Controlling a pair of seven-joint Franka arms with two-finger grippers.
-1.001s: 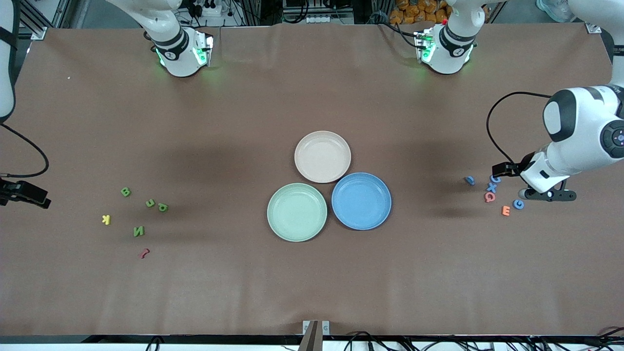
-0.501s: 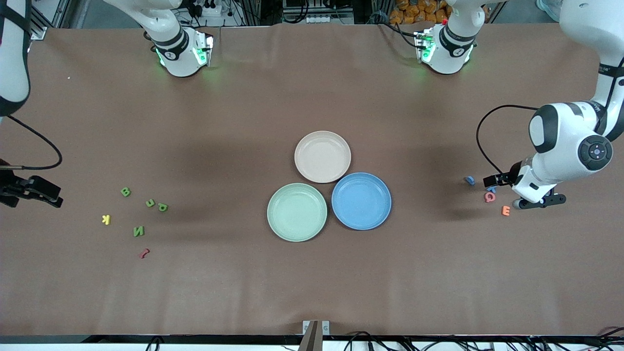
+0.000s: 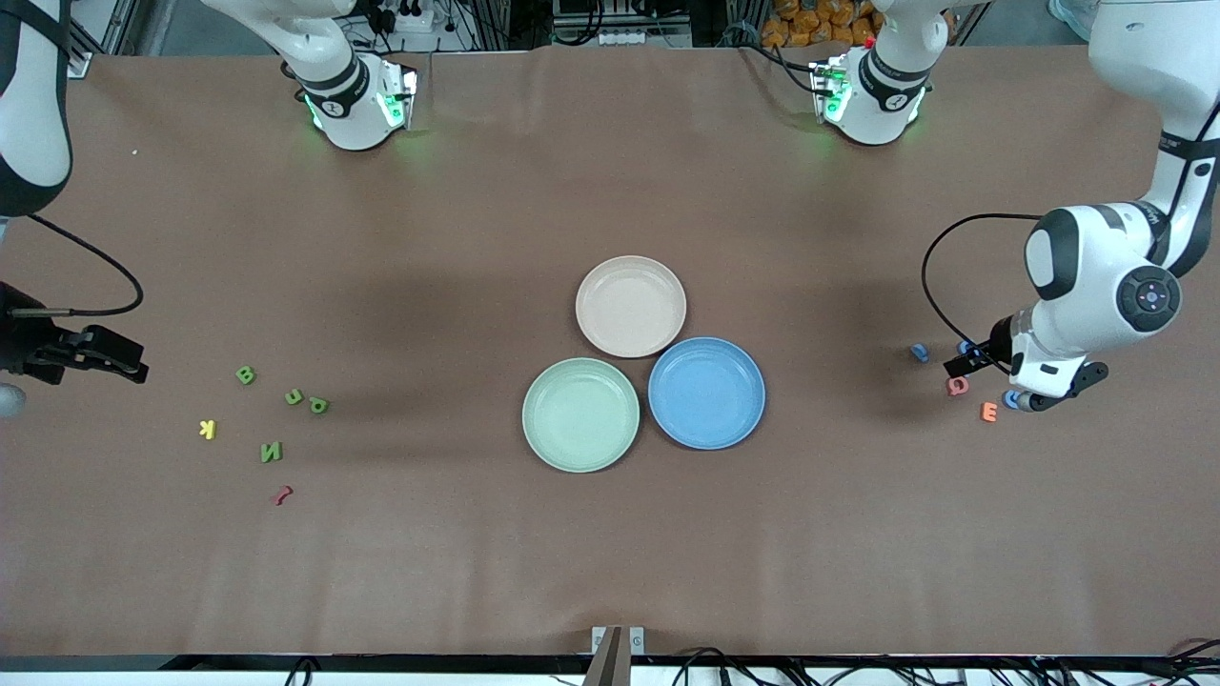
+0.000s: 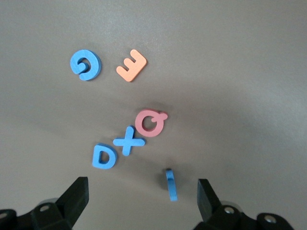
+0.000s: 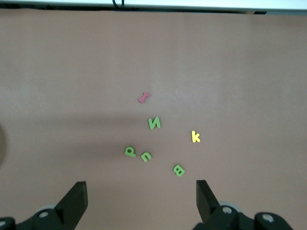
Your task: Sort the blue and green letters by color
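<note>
Four blue letters lie near the left arm's end: G (image 4: pixel 85 65), X (image 4: pixel 128 141), D (image 4: pixel 103 156) and one piece standing on edge (image 4: pixel 171 185). In the front view the on-edge piece (image 3: pixel 919 353) lies apart from the cluster. My left gripper (image 3: pixel 1008 381) (image 4: pixel 142 194) hangs open and empty over the cluster. Four green letters lie near the right arm's end: B (image 3: pixel 245 375) (image 5: pixel 179 170), N (image 3: pixel 272 452) (image 5: pixel 154 123) and two more (image 3: pixel 294 396) (image 3: pixel 318 405). My right gripper (image 3: pixel 105 357) (image 5: pixel 141 194) is open and empty, beside the green letters toward the table's end.
A pink Q (image 3: pixel 957 385) and an orange E (image 3: pixel 989 412) lie among the blue letters. A yellow K (image 3: pixel 207 430) and a dark-red piece (image 3: pixel 282 494) lie by the green ones. Green plate (image 3: pixel 580 414), blue plate (image 3: pixel 706 393) and beige plate (image 3: pixel 631 306) sit mid-table.
My left gripper has moved in over the blue letters, toward the plates. My right gripper has moved in from the table's end toward the green letters. No letter has moved.
</note>
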